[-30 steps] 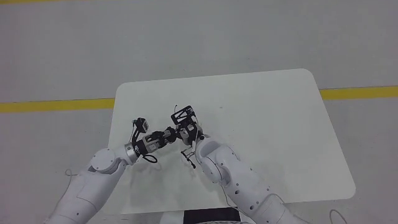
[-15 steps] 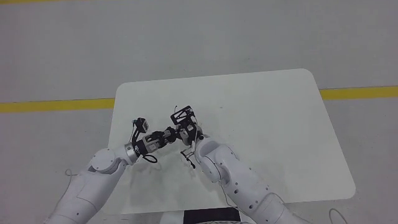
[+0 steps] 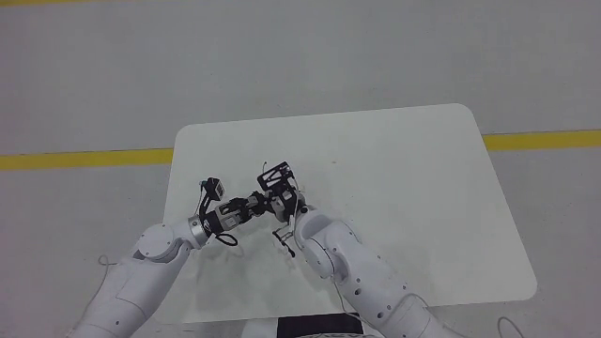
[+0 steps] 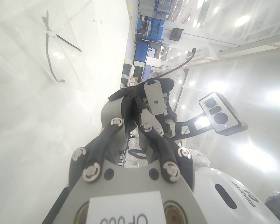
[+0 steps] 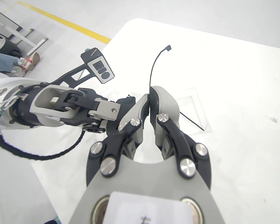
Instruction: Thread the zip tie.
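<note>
Zip tie, clamped in right tool

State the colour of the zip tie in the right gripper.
Black; the zip tie shows best in right wrist view.

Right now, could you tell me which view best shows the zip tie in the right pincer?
The right wrist view: the zip tie rises clear of the right pincer. Left wrist view shows it against clutter; top view, barely.
</note>
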